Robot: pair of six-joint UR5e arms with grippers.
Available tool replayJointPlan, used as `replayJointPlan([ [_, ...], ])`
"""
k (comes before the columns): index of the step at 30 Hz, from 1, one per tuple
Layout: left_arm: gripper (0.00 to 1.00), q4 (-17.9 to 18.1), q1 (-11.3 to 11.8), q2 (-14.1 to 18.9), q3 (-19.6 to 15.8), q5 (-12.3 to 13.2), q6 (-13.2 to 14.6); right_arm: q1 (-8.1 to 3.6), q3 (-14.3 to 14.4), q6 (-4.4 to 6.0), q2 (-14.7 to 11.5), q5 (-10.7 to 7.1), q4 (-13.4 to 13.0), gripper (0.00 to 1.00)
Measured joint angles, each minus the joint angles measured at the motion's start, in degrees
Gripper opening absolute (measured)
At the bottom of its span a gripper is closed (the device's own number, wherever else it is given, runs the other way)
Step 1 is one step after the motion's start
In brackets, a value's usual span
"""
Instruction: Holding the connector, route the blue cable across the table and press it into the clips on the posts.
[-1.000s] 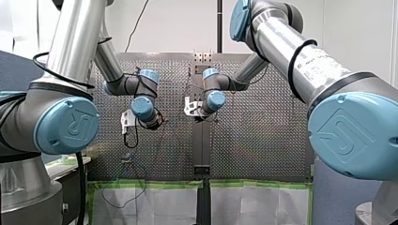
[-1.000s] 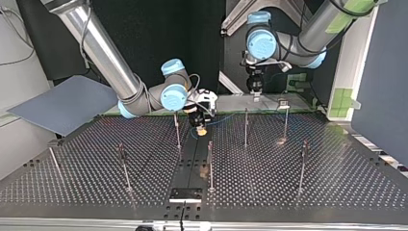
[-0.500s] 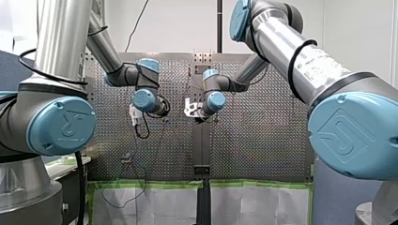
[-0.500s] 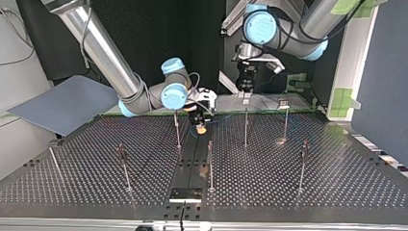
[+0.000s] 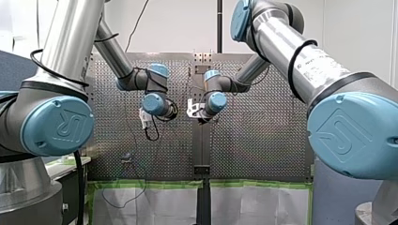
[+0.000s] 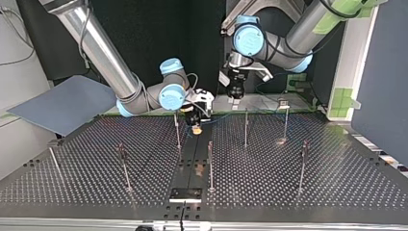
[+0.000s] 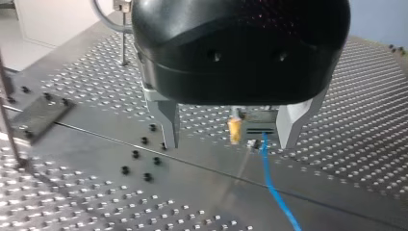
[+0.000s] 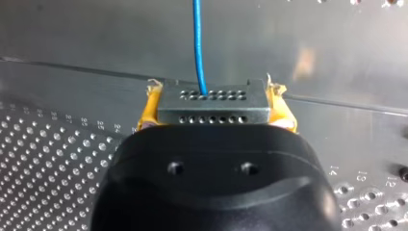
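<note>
Yellow at the pads point(image 8: 148, 109) of my right gripper point(image 8: 211, 103), pressed onto the two short ends of a grey metal connector point(image 8: 211, 108). Comes in from the top view's left as a long silver arm, bends at the blue-capped elbow and wrist joints, and points the gripper down at the tabletop point(image 6: 337, 183). Hovers low over the dark middle strip point(image 6: 192, 159), just beside one of the thin posts point(image 6: 178, 131) (pale orange reflection on the plate ahead of it).

Flat-faced block for a connector, with two rows of small round holes. Sends the blue cable point(image 8: 198, 43) out of the row farther from the gripper, a little off its middle. Thin and straight from there, away over the bare metal plate.

Black at the body of my left gripper point(image 7: 228, 144), metal at its fingers point(image 7: 168, 120), spread wide and closed on nothing. Enters from the top view's right, folds at the wrist and hangs pointing down, higher than the right gripper and farther back in the top view. Frames, between its own fingers in the left wrist view, the other gripper's yellow pad, the connector and the blue cable trailing across the perforated tabletop toward the camera.

More upright posts dotted over the tabletop, well apart from one another. Cannot tell from these views whether the cable sits in any clip.
</note>
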Motion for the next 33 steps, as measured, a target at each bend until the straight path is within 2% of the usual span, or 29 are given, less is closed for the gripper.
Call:
replayJointPlan([
  [6, 1.00, 0.38, -0.68, -2.79, 1.35, -0.38, 1.18, -0.06, 0.01, 0.06, 0.02, -0.16, -0.05, 0.00],
  [10, 1.00, 1.13, -1.05, -4.65, 2.84, -0.56, 0.65, -0.08, 0.00, 0.06, 0.03, -0.23, -0.05, 0.00],
  [23, 1.00, 0.28, -1.29, -9.18, 7.96, -1.24, -0.52, -0.08, 0.00, 0.12, 0.05, -0.28, -0.13, 0.00],
  [33, 1.00, 0.56, -0.97, -13.05, 12.39, -2.76, -1.40, -0.14, 0.00, 0.12, 0.06, -0.41, -0.14, 0.00],
])
